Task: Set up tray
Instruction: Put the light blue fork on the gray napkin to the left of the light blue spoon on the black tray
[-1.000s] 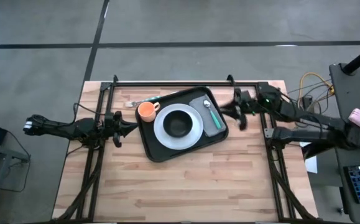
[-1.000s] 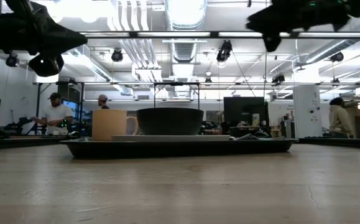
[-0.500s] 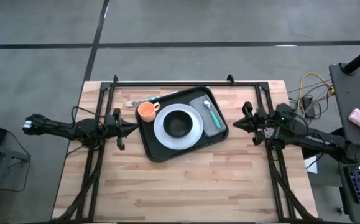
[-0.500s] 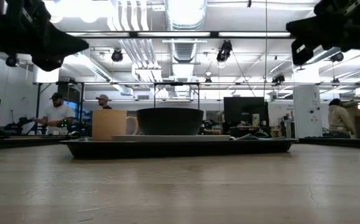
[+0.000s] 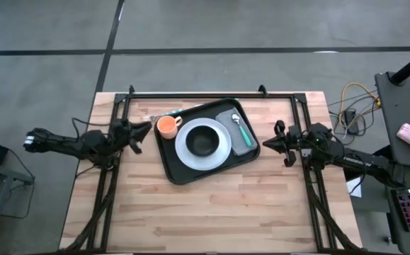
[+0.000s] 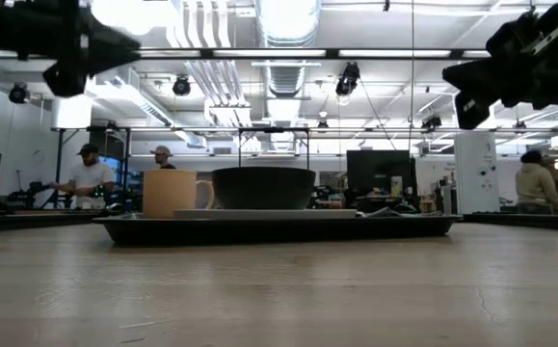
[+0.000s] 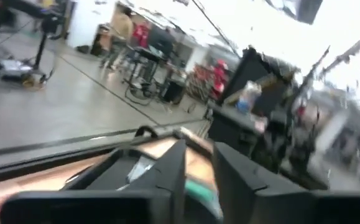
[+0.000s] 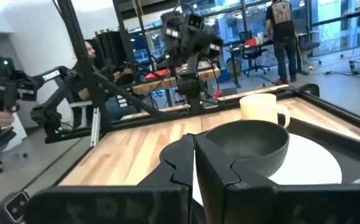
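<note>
The black tray (image 5: pixel 171 170) lies on the wooden table at the far middle, turned a little askew. On it rests a white plate (image 5: pixel 222 149) with a dark bowl (image 5: pixel 203 140) standing on it. An orange cup (image 5: pixel 166 126) stands on the tray's left part. A grey folded cloth (image 5: pixel 234 134) carrying a teal spoon (image 5: pixel 238 126) lies on the tray's right part. My left gripper (image 5: pixel 148 127) hovers left of the tray with a narrow gap between its fingers (image 7: pixel 173 168). My right gripper (image 5: pixel 265 145) hovers right of the tray, shut (image 8: pixel 195 158), holding nothing.
A fork (image 5: pixel 150 117) lies on the table just beyond the tray's far left corner. Black frame rails (image 5: pixel 190 94) run along the table's far edge and sides. The near half of the table (image 5: pixel 212 212) is bare wood. People stand in the room behind.
My right gripper has come down and drawn back toward the table's right and near edges, away from the tray's far right corner. My left gripper has risen and swung its tip toward the far edge. The tray and the things on it have kept still.
</note>
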Controlling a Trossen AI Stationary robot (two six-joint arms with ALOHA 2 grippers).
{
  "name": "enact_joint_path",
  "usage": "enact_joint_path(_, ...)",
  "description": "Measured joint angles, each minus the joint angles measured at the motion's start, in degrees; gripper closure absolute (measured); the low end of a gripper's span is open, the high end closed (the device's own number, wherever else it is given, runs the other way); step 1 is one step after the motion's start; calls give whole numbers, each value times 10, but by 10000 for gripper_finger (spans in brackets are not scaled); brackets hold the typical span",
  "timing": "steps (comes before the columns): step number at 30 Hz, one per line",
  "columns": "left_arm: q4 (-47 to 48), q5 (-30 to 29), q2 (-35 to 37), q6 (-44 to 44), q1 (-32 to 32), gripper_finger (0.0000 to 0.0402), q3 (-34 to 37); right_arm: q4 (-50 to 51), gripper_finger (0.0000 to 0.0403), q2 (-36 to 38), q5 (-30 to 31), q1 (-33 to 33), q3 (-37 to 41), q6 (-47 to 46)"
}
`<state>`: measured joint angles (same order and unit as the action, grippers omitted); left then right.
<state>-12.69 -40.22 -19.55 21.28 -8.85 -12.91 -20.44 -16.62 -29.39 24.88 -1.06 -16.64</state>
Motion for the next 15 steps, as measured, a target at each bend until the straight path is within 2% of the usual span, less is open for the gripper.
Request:
enact_joint_path(4, -13, -23, -72, -5, 16, 272, -85, -2, 395, 1, 7, 0, -3, -24)
enact_joint_path(8, 20, -22, -178, -19, 70, 241, -200, -2, 394, 1, 11, 0, -3, -51)
enact_joint_path(12, 162, -8, -255, 30, 160, 237, -326, -2, 394, 0, 11, 0, -3, -68)
enact_joint_path(15, 317, 65, -321, 33, 233, 237, -423, -1, 394, 0, 11, 0, -3, -70)
